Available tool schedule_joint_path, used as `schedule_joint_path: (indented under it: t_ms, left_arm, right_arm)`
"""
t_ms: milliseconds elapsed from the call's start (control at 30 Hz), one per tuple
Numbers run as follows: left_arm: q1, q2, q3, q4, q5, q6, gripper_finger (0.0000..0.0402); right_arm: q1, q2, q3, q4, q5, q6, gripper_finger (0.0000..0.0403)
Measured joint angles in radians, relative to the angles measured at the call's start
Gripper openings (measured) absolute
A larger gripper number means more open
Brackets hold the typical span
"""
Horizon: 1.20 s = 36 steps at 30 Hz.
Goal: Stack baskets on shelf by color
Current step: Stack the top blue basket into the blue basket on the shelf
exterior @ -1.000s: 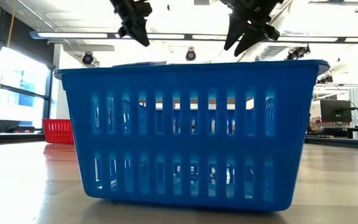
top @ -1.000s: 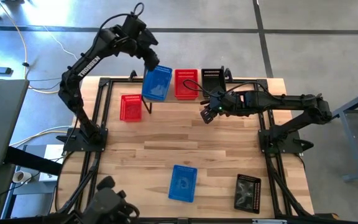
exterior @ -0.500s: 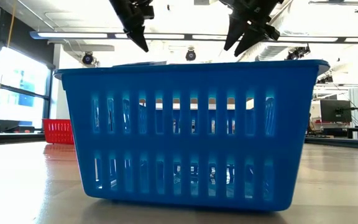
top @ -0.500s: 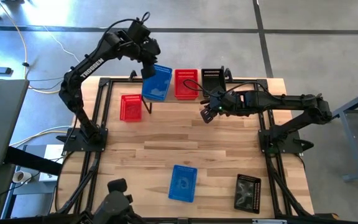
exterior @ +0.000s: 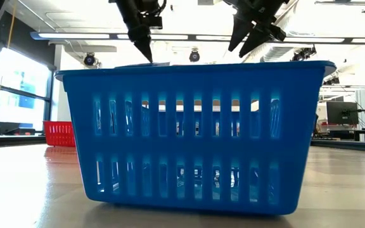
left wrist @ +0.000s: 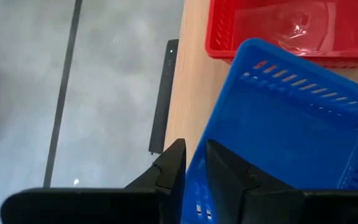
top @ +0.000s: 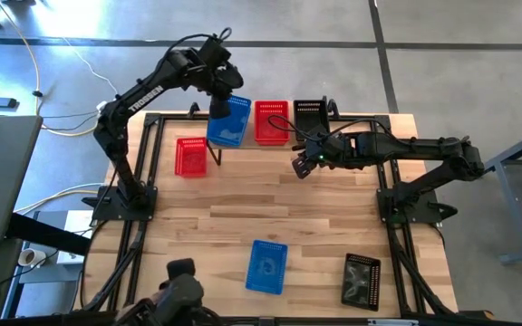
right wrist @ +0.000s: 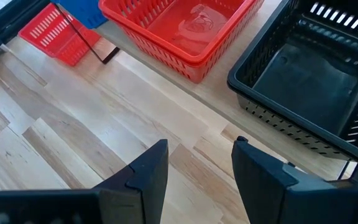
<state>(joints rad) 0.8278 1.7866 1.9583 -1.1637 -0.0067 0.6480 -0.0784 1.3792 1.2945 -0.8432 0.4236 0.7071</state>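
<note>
A blue basket (top: 229,122) sits at the left end of the shelf (right wrist: 224,117), beside a red basket (top: 272,122) and a black basket (top: 309,115). My left gripper (top: 217,107) points down at the blue basket's far left corner and is part open astride its rim. My right gripper (top: 302,166) hovers open over the table just in front of the shelf, below the black basket (right wrist: 316,81). On the table stand another red basket (top: 190,156), a blue basket (top: 266,266) and a black basket (top: 362,281). My left gripper straddles the rim of the blue basket's far short wall (left wrist: 194,180), near its left end. One finger (left wrist: 176,165) is outside the wall and the other (left wrist: 225,171) inside. The fingers come from above, pointing down. The basket rests on the shelf, slightly askew.
The near blue basket (exterior: 195,133) fills the low view, with both grippers above and behind it. Bare wood lies in the table's middle (top: 270,199). The shelf's thin black leg (right wrist: 79,34) stands beside the red basket on the table (right wrist: 55,31).
My left gripper has come down toward the blue basket on the shelf and turned more upright, its tip now at the basket's far rim. The baskets and my right arm have kept still.
</note>
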Motion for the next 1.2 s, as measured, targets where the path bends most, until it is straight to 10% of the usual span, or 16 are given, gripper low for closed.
schedule_joint_path:
  t_ms: [400, 1200]
  left_arm:
    - [-0.010, 0.002, 0.000, 0.001, -0.058, 0.020, 0.0102]
    - [0.025, -0.005, 0.086, -0.294, -0.057, -0.626, 0.0115]
  right_arm:
    - [0.000, 0.000, 0.000, 0.000, 0.005, 0.019, 0.0161]
    - [0.000, 0.000, 0.000, 0.001, 0.004, 0.008, 0.0161]
